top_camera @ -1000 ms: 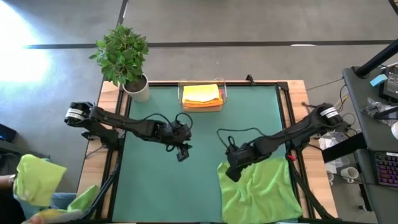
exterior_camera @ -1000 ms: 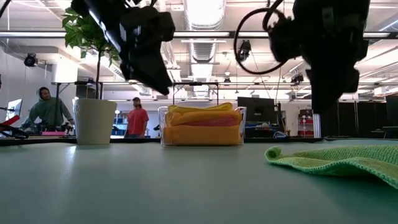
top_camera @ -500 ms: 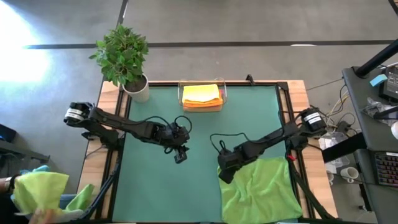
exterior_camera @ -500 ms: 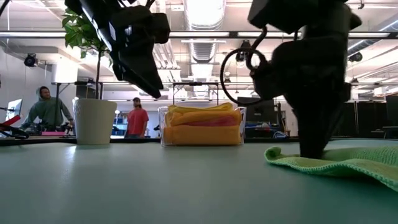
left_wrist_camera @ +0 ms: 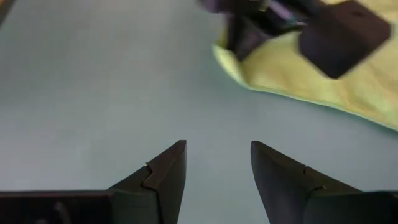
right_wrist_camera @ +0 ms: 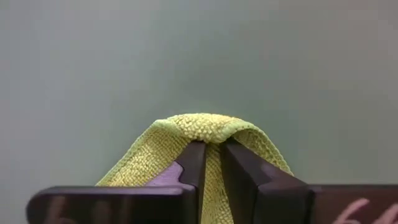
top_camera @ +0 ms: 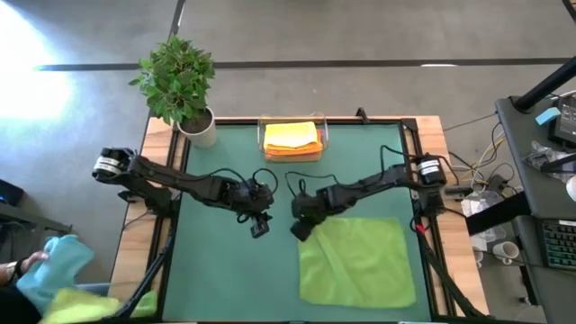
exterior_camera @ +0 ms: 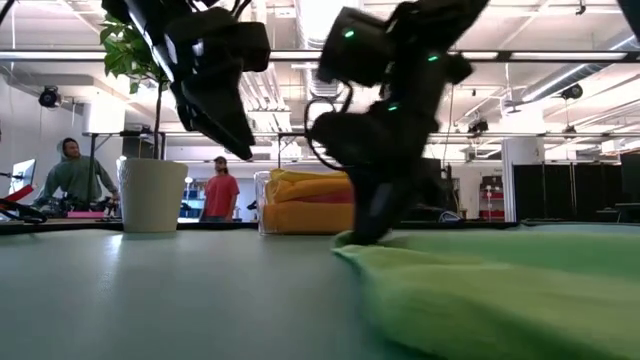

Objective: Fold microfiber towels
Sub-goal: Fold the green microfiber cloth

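Near the middle of the green surface (top_camera: 225, 270), the right gripper (top_camera: 301, 228) has its jaws pinching the far left corner of the green towel (top_camera: 358, 264), which lies spread flat over the near right part of the mat. Seen from the right wrist, the cloth bunches into a small hump (right_wrist_camera: 202, 127) just ahead of the two dark fingers (right_wrist_camera: 189, 163), pressed tight between them. Just beside it, to its left, the left gripper (top_camera: 258, 227) hovers above the bare mat with its jaws spread and nothing between them; from the left wrist its fingers (left_wrist_camera: 163, 174) stand apart over the mat, the towel's corner (left_wrist_camera: 249, 65) a little ahead. At the far edge a clear tray (top_camera: 292, 153) holds folded towels (top_camera: 292, 137), yellow on top of orange. A potted plant (top_camera: 180, 85) stands at the far left corner. A hand (top_camera: 18, 267) at the near left, off the surface, holds a blue cloth (top_camera: 49, 265).
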`<state>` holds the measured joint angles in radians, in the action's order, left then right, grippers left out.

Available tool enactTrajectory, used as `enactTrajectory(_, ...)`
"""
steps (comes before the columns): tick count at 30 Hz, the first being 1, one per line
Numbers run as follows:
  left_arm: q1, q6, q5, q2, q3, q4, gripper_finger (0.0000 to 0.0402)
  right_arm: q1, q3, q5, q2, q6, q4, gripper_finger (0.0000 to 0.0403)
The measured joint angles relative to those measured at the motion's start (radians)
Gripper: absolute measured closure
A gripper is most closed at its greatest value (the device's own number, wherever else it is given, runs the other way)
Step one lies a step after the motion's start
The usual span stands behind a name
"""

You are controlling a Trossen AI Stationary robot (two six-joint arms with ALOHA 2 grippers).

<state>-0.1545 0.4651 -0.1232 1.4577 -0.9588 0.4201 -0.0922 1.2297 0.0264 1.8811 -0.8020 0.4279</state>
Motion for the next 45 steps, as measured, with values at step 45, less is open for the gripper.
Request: enactTrajectory(45, -0.113, -0.032, -0.174, 0.086, 0.103, -0.340, 0.0237, -0.039, 0.365, -0.180, -0.309, 0.324, 0.501, 0.0374)
